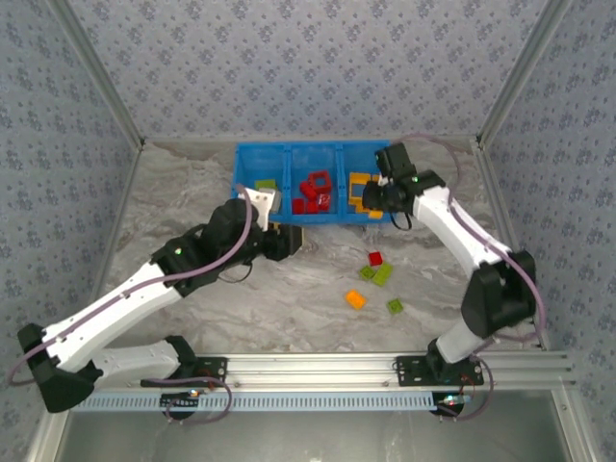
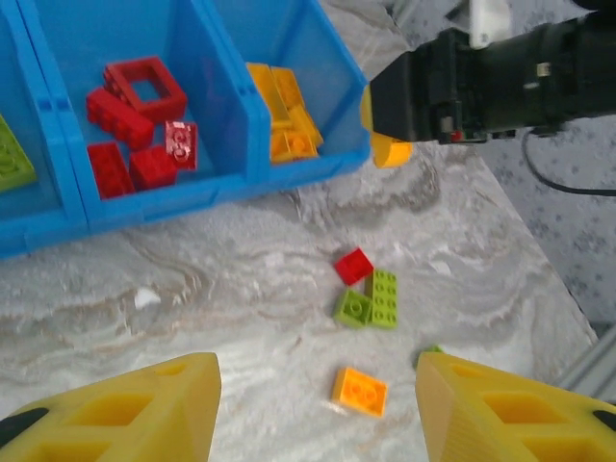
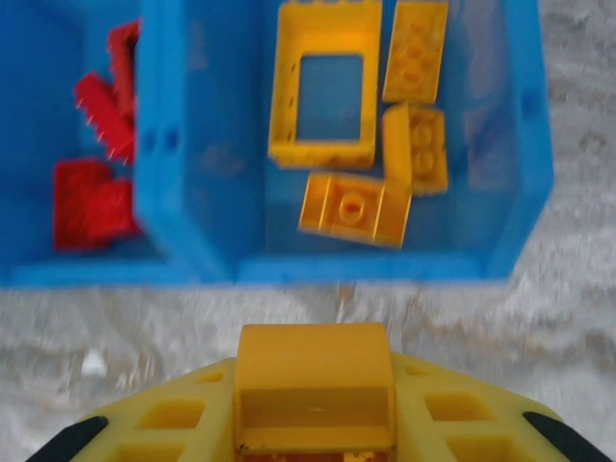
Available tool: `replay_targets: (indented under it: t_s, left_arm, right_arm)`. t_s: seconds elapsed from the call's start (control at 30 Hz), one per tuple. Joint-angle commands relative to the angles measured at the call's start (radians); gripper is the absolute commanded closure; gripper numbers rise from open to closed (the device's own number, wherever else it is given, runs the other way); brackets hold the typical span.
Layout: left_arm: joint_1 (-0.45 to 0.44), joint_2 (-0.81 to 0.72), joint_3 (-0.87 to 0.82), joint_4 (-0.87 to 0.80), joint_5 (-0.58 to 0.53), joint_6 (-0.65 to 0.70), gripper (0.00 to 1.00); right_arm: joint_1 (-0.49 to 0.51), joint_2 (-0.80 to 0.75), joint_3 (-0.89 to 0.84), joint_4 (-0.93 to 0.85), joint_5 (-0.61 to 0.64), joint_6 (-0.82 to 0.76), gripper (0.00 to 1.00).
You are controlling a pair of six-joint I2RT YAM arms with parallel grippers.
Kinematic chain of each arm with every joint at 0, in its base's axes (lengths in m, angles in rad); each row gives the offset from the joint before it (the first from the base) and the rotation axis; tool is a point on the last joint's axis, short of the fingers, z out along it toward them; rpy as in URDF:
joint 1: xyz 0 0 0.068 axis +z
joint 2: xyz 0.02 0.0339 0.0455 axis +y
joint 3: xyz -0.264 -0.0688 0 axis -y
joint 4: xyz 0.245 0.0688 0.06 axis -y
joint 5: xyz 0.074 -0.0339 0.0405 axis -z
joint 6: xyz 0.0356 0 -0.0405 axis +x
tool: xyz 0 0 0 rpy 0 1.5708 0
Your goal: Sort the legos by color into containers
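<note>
Bin (image 1: pixel 318 218) at the far desk (image 1: pixel 289 308) edge: green, red, orange-yellow compartments. Left claw (image 1: pixel 287 239) hangs half-open, empty, just before the bin. Loose legos (image 1: pixel 382 274) lie mid-desk. Right claw (image 1: pixel 371 204) pinches an orange-yellow brick (image 3: pixel 314 385), seemingly short of the orange-yellow compartment (image 3: pixel 481 231). Release here and it probably drops outside the front wall.
</note>
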Motion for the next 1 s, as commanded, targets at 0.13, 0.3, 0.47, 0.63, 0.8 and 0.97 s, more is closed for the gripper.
replay_targets:
  t_s: [0.13, 0.3, 0.47, 0.63, 0.8, 0.97]
  left_arm:
    - [-0.068, 0.139, 0.14, 0.072, -0.156, 0.047, 0.44]
    - [-0.16, 0.233, 0.257, 0.045, -0.239, 0.125, 0.44]
    - [-0.218, 0.323, 0.341, 0.018, -0.28, 0.163, 0.44]
    - [-0.227, 0.349, 0.357, 0.029, -0.268, 0.157, 0.44]
    - [-0.229, 0.348, 0.352, 0.03, -0.268, 0.152, 0.44]
    - [-0.233, 0.347, 0.347, 0.025, -0.267, 0.147, 0.44]
  right_arm:
    - [-0.072, 0.303, 0.263, -0.02, -0.172, -0.065, 0.65]
    - [-0.07, 0.383, 0.309, -0.022, -0.215, -0.049, 0.64]
    - [-0.072, 0.424, 0.316, -0.019, -0.229, -0.03, 0.63]
    - [-0.077, 0.455, 0.329, -0.023, -0.24, -0.018, 0.61]
    - [-0.078, 0.477, 0.346, -0.019, -0.258, -0.012, 0.59]
    - [-0.078, 0.492, 0.358, -0.026, -0.263, -0.013, 0.53]
